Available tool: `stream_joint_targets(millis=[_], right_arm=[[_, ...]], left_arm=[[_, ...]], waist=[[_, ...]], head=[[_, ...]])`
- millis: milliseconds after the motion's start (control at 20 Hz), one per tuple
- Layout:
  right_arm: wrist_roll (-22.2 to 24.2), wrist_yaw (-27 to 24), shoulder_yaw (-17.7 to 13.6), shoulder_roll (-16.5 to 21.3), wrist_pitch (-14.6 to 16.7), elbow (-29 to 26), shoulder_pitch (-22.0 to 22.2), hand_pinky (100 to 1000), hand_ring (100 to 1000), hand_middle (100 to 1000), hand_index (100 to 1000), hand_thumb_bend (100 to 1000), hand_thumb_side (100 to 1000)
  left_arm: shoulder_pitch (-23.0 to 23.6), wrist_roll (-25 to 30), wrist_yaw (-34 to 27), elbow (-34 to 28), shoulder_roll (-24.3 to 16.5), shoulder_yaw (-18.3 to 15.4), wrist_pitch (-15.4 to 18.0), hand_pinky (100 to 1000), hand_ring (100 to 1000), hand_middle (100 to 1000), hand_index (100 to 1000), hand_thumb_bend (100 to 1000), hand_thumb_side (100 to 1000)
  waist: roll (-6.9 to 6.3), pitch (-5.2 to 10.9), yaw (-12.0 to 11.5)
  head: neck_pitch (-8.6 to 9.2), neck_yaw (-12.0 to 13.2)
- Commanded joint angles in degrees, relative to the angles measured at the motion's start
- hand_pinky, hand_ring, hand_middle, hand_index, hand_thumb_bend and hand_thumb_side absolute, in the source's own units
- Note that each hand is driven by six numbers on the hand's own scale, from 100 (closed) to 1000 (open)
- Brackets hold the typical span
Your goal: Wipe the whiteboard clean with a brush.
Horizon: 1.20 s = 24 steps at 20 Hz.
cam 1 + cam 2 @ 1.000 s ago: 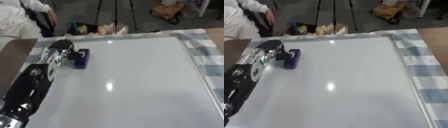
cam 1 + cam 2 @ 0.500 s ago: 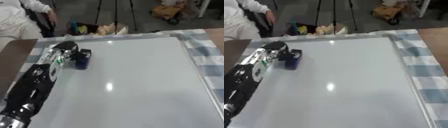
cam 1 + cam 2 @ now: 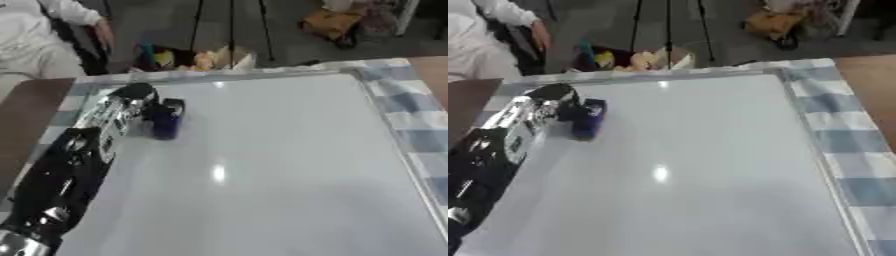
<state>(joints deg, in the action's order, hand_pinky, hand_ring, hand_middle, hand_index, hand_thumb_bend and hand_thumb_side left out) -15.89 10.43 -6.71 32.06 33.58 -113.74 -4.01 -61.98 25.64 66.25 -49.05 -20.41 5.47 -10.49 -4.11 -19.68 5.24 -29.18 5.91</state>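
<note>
Whiteboard under dark blue brush (left hand fingers curled round it).

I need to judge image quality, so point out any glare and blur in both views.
Left eye view: a bright glare spot sits on the whiteboard near its middle, and the left hand holding the brush looks soft. Right eye view: the same glare shows on the board, and the far background is blurred.
</note>
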Motion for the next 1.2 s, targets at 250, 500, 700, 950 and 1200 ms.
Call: stream_joint_targets(millis=[250,500,700,950,1200], right_arm=[[0.43,-0.23,-0.31,1.20,0.15,-0.85,-0.54,785,813,697,861,100,987],[0.28,-0.06,-0.31,1.03,0.16,-0.85,-0.61,785,814,697,862,100,987],[0.18,0.00,-0.33,1.02,0.10,-0.85,-0.66,785,814,696,862,100,987],[0.24,0.24,-0.24,1.00,0.03,-0.85,-0.64,785,814,697,862,100,987],[0.06,0.23,-0.31,1.12,0.06,-0.85,-0.61,784,814,697,861,100,986]], left_arm=[[-0.50,-1.71,4.34,4.60,-1.12,1.98,-0.55,602,825,785,415,348,915],[-0.52,-2.24,8.20,5.95,-0.15,1.15,0.92,597,821,774,413,350,903],[-0.50,-2.22,10.86,6.29,0.40,0.27,1.87,572,797,739,404,310,860],[-0.57,-2.04,11.82,6.31,0.60,-0.20,2.63,555,780,718,398,287,874],[-0.49,-1.88,11.93,6.31,0.57,-0.11,3.20,512,681,567,381,235,833]], waist=[[0.12,0.92,0.31],[0.08,0.73,0.57],[0.02,0.67,0.52],[-0.05,0.65,0.47],[-0.04,0.70,0.40]], head=[[-0.30,0.06],[-0.28,0.15],[-0.34,0.07],[-0.39,0.05],[-0.42,-0.01]])
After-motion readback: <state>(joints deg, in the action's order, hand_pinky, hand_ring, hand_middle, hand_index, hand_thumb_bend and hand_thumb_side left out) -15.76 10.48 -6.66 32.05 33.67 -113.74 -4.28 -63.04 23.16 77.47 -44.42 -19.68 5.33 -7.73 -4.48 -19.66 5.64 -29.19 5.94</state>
